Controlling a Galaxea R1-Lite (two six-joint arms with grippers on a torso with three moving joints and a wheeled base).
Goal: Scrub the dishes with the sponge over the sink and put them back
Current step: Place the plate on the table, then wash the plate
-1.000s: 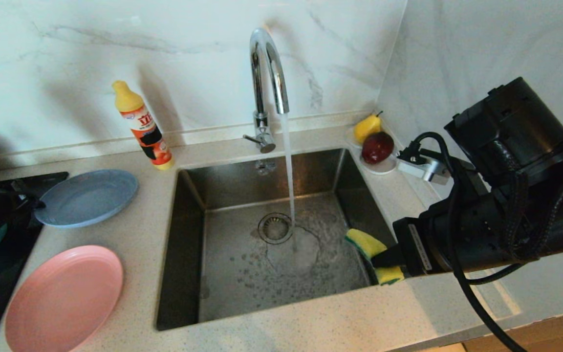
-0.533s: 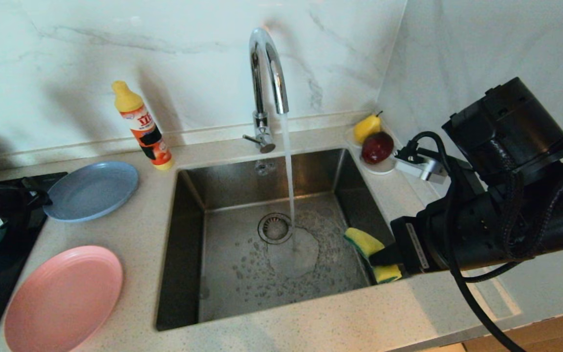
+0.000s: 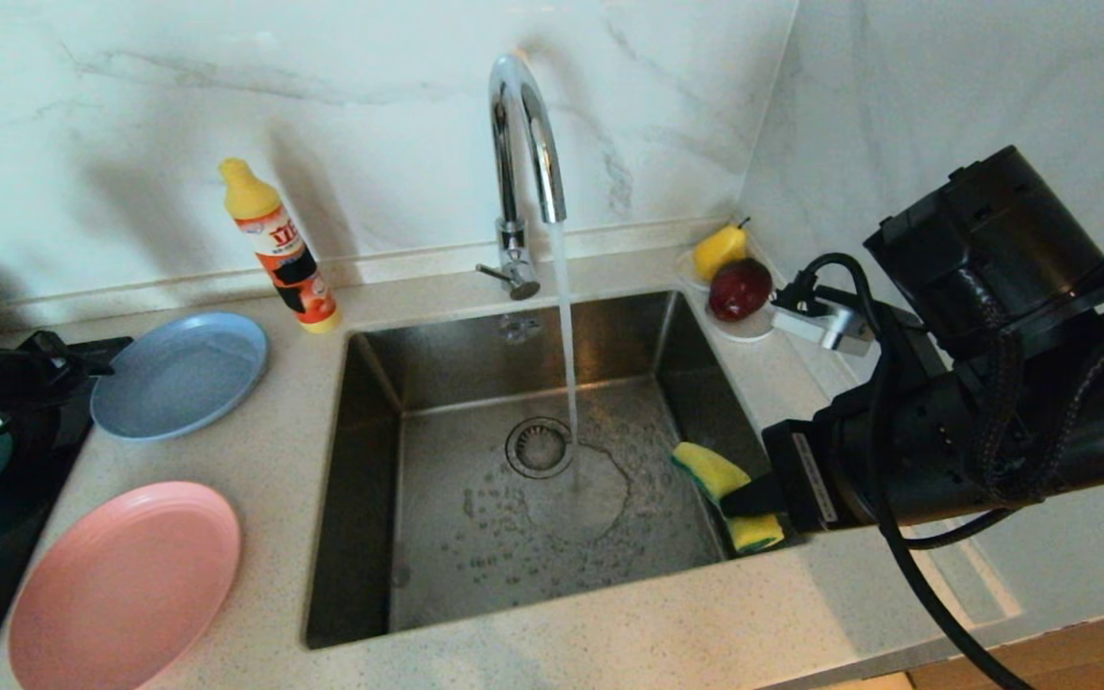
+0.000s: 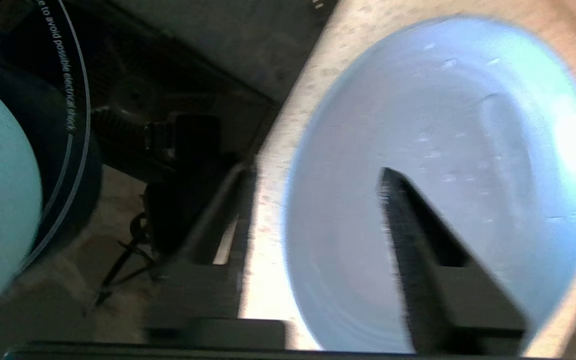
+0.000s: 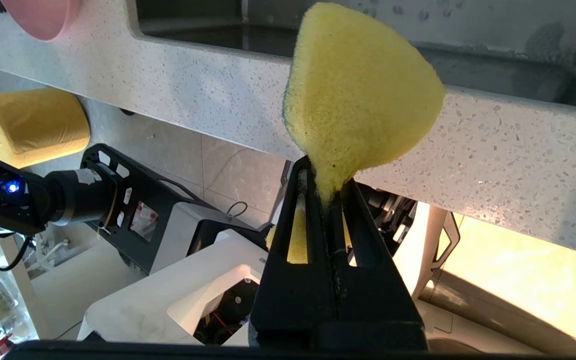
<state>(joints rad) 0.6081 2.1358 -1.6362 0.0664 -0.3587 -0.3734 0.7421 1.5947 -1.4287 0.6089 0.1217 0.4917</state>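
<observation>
the yellow sponge (image 5: 363,90) is pinched in the closed right gripper (image 5: 329,186) over the sink (image 3: 475,364) — near its right wall. the left gripper (image 4: 313,175) is spread apart, empty, straddling the blue plate (image 3: 178,374) rim on the counter (image 3: 274,479).

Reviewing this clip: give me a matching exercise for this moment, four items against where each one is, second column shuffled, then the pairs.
Items:
1. sponge
2. blue plate
3. pink plate
4. pear

Places:
A. near left corner of the counter
B. on the saucer beside the red fruit
C. pinched in the right gripper over the sink
D. counter by the left gripper

Pairs: 1-C, 2-D, 3-A, 4-B
</observation>
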